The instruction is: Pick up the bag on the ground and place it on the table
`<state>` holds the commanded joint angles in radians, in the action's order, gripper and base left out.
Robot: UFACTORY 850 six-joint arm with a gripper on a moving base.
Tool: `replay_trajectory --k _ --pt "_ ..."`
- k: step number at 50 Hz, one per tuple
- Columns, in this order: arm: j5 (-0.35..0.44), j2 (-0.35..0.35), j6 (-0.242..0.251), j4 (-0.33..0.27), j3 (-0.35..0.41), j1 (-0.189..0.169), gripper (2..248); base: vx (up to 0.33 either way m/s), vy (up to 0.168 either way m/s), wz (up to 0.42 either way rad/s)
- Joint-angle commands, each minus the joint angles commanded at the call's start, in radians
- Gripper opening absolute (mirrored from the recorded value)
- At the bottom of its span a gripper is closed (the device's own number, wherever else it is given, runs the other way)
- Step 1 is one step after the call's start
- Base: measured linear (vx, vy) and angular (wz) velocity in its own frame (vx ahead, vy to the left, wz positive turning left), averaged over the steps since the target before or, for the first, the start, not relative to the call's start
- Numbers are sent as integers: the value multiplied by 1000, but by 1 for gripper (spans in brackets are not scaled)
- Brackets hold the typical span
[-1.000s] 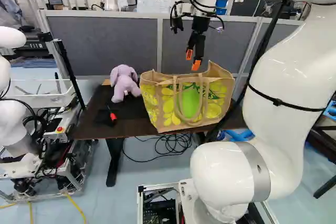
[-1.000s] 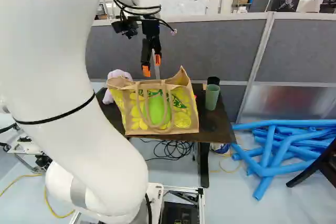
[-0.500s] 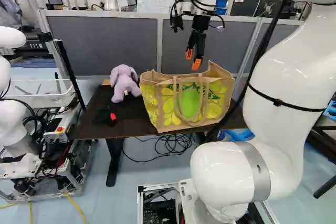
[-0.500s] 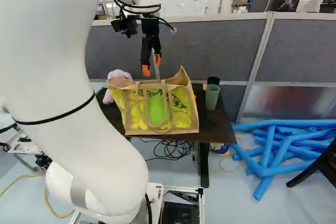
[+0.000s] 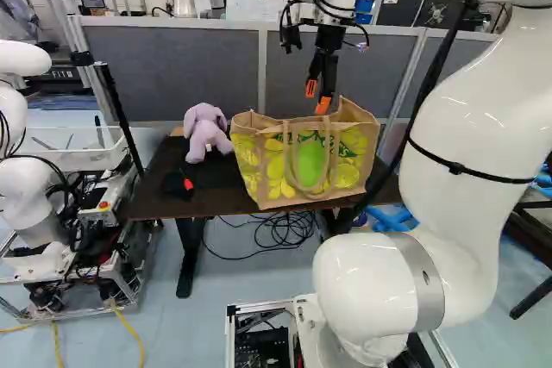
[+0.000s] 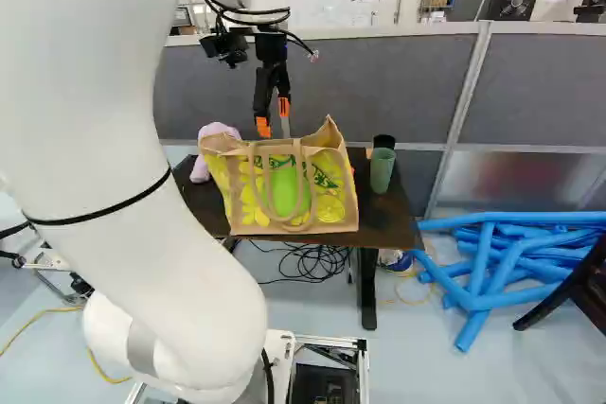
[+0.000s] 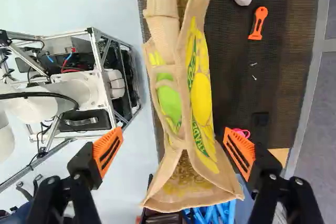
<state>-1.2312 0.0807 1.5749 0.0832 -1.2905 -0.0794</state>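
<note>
- My jaws stand released, spread wide apart; my gripper [image 5: 316, 97] points down over the bag [image 5: 297, 161] at twelve o'clock from my base, and whether a fingertip touches its rim I cannot tell.
- The bag stands upright on the table [image 5: 211, 196], not on the ground; both base views show me its printed front.
- Only my wrist view looks down on its upper rim, which runs between my open fingers.
- That view alone shows me an orange tool [image 7: 258, 23] lying on the table at about ten o'clock from the bag, and a small pink thing [image 7: 242, 132] at one, partly covered by a finger.
- The purple plush [image 5: 205, 133], at ten, shows nearly whole in the left base view; the bag partly hides it in the right.
- Only the right base view gives me the green cup [image 6: 382, 169] and black cup [image 6: 383, 142], at two from the bag.
- Blue tubes [image 6: 511, 257] lie at two from my base, mostly hidden behind my arm in the left base view.
</note>
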Motion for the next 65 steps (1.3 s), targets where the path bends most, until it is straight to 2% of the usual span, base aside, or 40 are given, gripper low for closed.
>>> replay_trajectory --k 65 --pt "0 0 0 0 0 0 247 -144 2 14"
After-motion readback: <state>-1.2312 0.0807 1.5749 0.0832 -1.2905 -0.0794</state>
